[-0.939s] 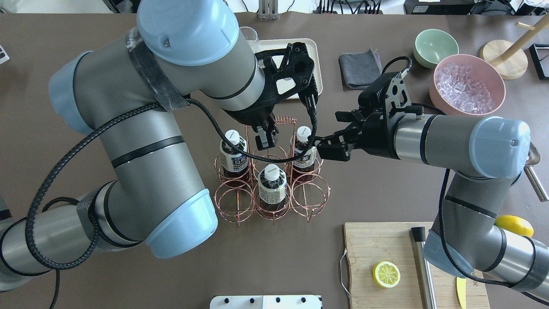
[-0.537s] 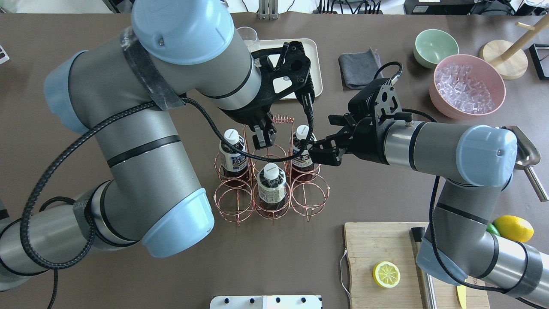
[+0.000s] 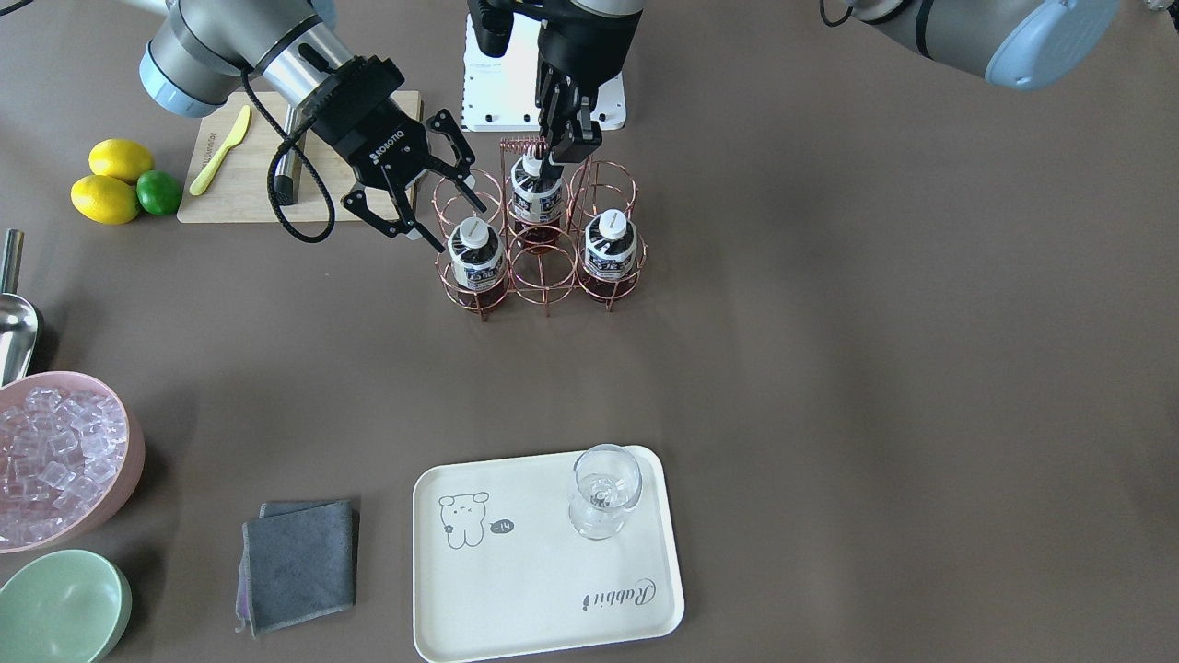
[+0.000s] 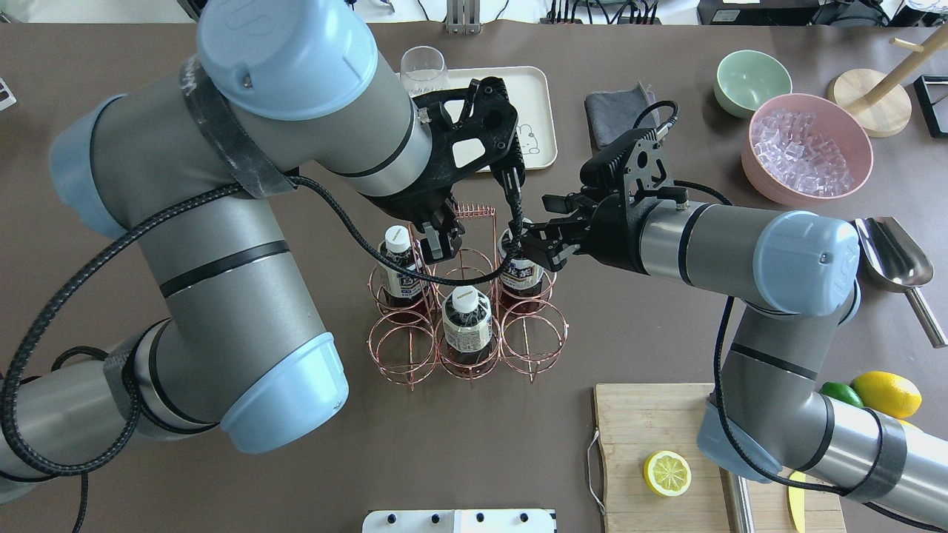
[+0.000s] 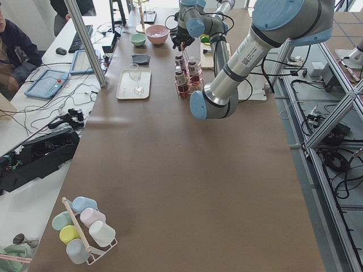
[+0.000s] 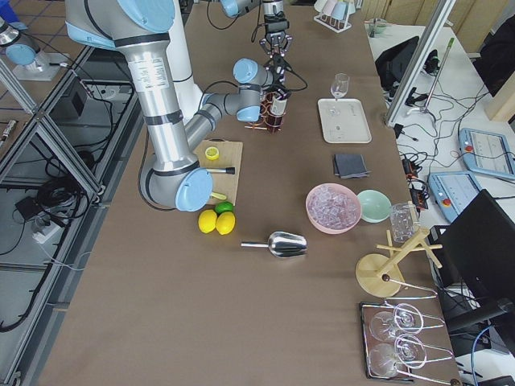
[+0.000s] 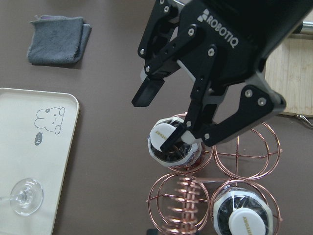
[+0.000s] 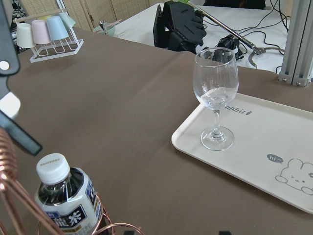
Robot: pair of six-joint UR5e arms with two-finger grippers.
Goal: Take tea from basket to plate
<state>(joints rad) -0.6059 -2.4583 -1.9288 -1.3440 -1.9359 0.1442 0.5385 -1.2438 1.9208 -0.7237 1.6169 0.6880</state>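
Observation:
The copper wire basket (image 4: 404,348) stands mid-table with three tea bottles. The tea at its back right (image 4: 520,275) (image 3: 476,262) has my open right gripper (image 4: 527,240) (image 3: 442,216) at its white cap (image 7: 164,140), one finger on each side. The other bottles stand at back left (image 4: 400,270) and front middle (image 4: 466,322). My left gripper (image 4: 437,240) (image 3: 569,138) is shut on the left end of the twisted handle (image 4: 474,211). The cream plate (image 3: 543,589) (image 4: 537,111) lies beyond the basket.
A wine glass (image 3: 603,493) stands on the plate. A grey cloth (image 3: 299,562), a pink bowl of ice (image 3: 55,460) and a green bowl (image 3: 60,608) lie to the plate's right. A cutting board (image 4: 666,429) with a lemon half (image 4: 667,474) is front right.
My right gripper has moved left, still open, until its fingers reached the back-right bottle's cap. My left gripper and the handle's top have shifted a little left.

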